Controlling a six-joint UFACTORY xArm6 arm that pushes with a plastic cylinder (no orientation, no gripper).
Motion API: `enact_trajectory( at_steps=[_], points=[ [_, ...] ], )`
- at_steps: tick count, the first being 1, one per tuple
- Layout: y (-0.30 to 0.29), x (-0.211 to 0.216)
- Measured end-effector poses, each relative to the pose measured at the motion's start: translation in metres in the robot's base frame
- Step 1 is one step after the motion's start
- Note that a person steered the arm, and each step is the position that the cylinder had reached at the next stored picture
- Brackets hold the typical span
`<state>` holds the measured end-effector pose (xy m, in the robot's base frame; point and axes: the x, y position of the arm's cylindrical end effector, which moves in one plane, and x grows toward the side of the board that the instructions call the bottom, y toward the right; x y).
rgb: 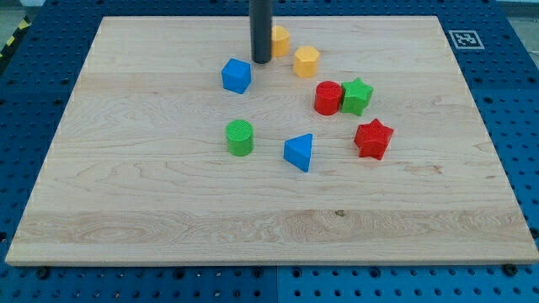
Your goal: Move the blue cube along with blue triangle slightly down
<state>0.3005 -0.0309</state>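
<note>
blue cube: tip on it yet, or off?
Off. My tip sits just up-right of the blue cube, a sliver of board showing between them.

Upright dark rod, descending from the view's top, my tip on the far board.

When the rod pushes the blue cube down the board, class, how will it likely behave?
The blue cube sits flat-faced on smooth wood, so it probably slides, not rolls. My tip stands up-right of it; an off-centre push may twist it.
</note>
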Motion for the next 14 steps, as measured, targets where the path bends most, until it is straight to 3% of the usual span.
enact_trajectory(
  at_steps=[2, 4, 10, 14],
  points=[
    [-0.072, 0.010],
    [-0.015, 0.040],
    [0.042, 0.050],
    [0.050, 0.119]
  ],
)
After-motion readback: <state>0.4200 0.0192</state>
